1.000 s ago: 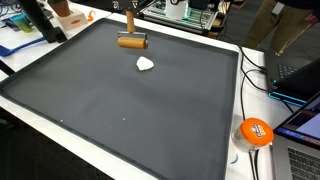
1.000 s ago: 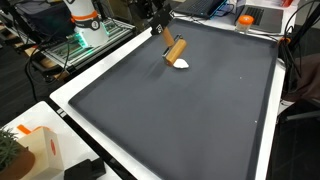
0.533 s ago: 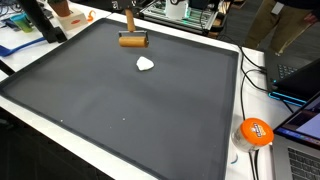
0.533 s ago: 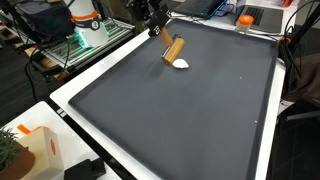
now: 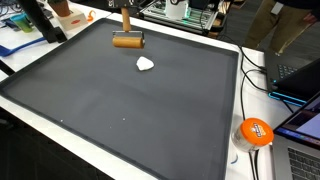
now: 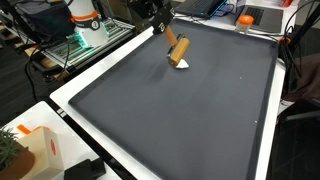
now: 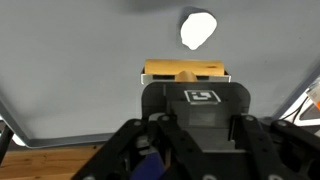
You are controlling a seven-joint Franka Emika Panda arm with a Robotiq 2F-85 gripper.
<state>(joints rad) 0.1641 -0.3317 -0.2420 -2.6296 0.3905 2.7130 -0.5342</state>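
Wooden roller [image 5: 127, 41]: sat at the far end of the dark mat [image 5: 120, 105], close to the back rim. The cylinder head lay crosswise and the handle rose up toward the gripper [image 6: 160, 20].
Roller tilt: in an exterior view [image 6: 177, 47] it leaned, handle end high and head end low. Could not tell whether the head touched the mat or hung just above it.
Jaw state: about half open, clamped on the roller's handle. The contact itself was hidden behind the gripper body in the wrist view.
Wrist view: the tan roller head [image 7: 185, 71] showed just past the gripper housing, square across the frame.
White lump [image 5: 146, 64]: a small pale piece lay on the mat just beside the roller head, on the side toward the mat's middle. It was apart from the roller in the wrist view [image 7: 198, 29] and nearly touching it in an exterior view [image 6: 181, 65].
Surroundings: an orange round object [image 5: 254, 131] sat off the mat at one corner, well apart from the roller. An open laptop [image 5: 298, 78] stood beyond the mat's side edge.
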